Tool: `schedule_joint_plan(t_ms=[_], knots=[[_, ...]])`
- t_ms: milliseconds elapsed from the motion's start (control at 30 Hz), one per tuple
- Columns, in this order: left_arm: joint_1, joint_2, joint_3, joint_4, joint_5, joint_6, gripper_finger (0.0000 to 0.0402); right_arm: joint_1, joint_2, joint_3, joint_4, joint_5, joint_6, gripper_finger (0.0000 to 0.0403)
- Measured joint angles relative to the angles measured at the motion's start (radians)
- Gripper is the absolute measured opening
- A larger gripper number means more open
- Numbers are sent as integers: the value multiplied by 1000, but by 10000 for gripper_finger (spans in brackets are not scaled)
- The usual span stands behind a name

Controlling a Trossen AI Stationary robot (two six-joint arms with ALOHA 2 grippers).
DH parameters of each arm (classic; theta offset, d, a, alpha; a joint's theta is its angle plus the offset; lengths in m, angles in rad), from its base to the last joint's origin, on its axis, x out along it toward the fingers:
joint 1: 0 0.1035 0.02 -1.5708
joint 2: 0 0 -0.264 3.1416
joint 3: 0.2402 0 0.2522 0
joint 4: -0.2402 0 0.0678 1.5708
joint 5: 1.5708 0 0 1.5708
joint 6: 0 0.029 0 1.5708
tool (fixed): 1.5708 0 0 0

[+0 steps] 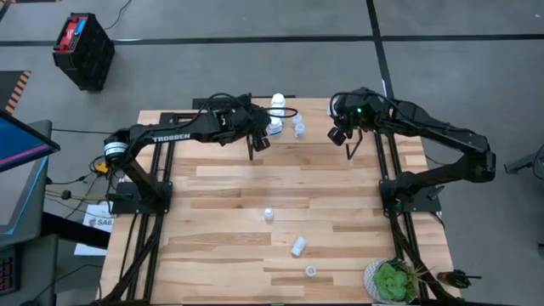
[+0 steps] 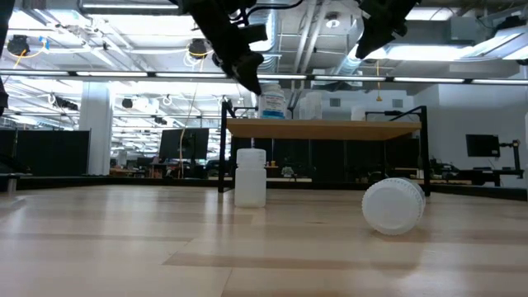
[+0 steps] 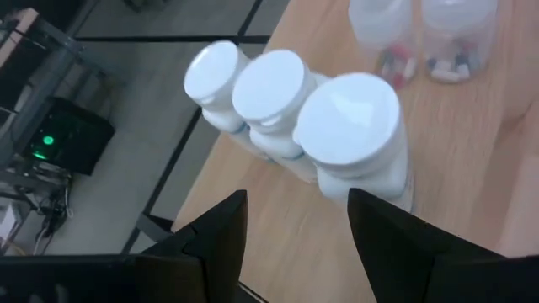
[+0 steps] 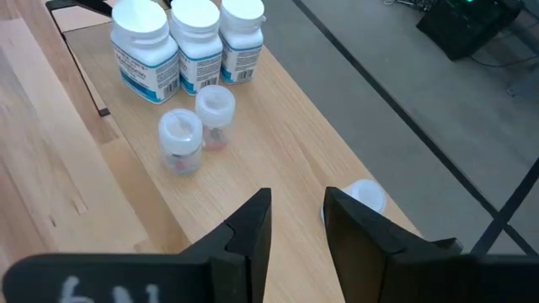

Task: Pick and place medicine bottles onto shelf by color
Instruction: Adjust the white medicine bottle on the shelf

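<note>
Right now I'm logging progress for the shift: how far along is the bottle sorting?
Done: three white bottles and two clear bottles stand grouped on the shelf. In hand: nothing; the left gripper is open above the white row, the right gripper empty. Left: three bottles on the table.

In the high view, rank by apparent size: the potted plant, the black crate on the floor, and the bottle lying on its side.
1. Black crate, largest.
2. Potted plant, somewhat smaller, though cut off by the picture's edge.
3. Bottle lying on its side, far the smallest.
</note>
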Motion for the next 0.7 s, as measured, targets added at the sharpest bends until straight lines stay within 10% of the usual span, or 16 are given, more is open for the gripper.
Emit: schedule_joint_plan(t_ms=[700], knots=[[1, 0, -1, 54, 62, 6, 194, 1, 0, 0, -7, 0, 25, 133]])
